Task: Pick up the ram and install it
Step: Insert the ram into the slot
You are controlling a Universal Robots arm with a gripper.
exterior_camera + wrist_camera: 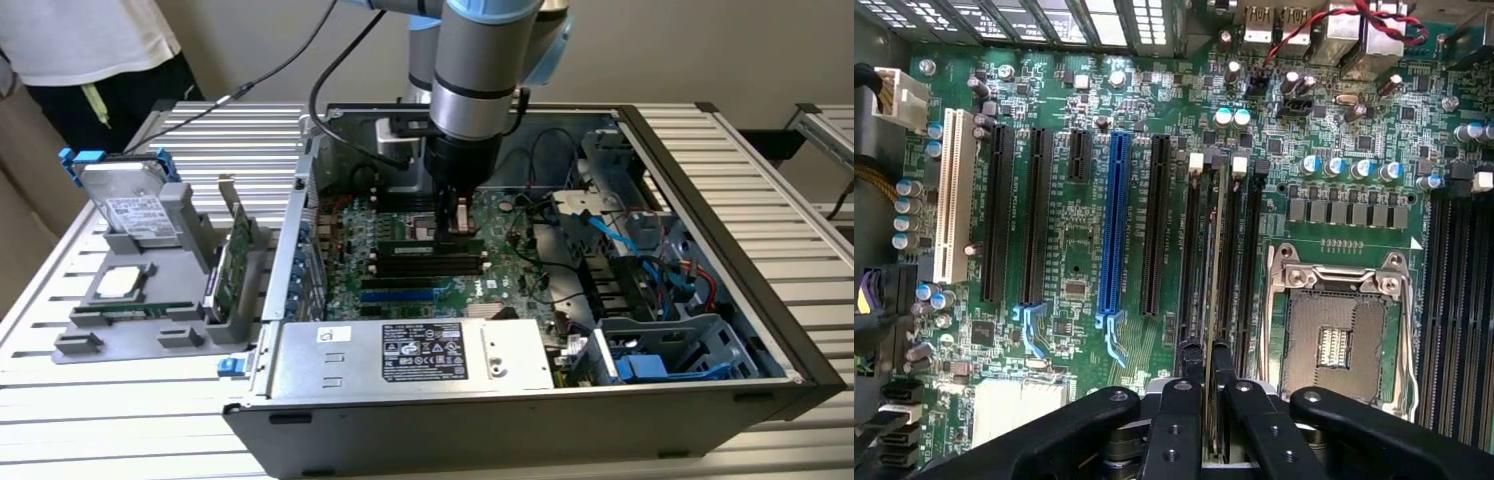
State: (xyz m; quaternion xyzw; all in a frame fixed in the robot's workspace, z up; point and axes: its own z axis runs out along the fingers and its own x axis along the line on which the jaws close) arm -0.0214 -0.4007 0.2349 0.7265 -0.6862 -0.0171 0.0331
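Observation:
The ram (1211, 250) is a thin green stick, edge-on in the wrist view, standing upright in line with the black memory slots (1249, 250) beside the processor socket. My gripper (1205, 352) is shut on its upper edge, one finger on each side. In the exterior view the gripper (455, 225) reaches straight down into the open computer case (707, 180), and the ram (407, 244) lies along the first of several parallel memory slots on the motherboard (354, 270). I cannot tell how deep it sits in the slot.
The open processor socket (1339, 330) lies beside the slots, and a blue expansion slot (1116, 230) on the other side. Power supply (414, 355) and blue cables (601, 225) crowd the case. A grey tray (80, 345) holds a hard drive (134, 205), silver processor (120, 282) and upright green card (238, 250). A person (80, 40) stands behind.

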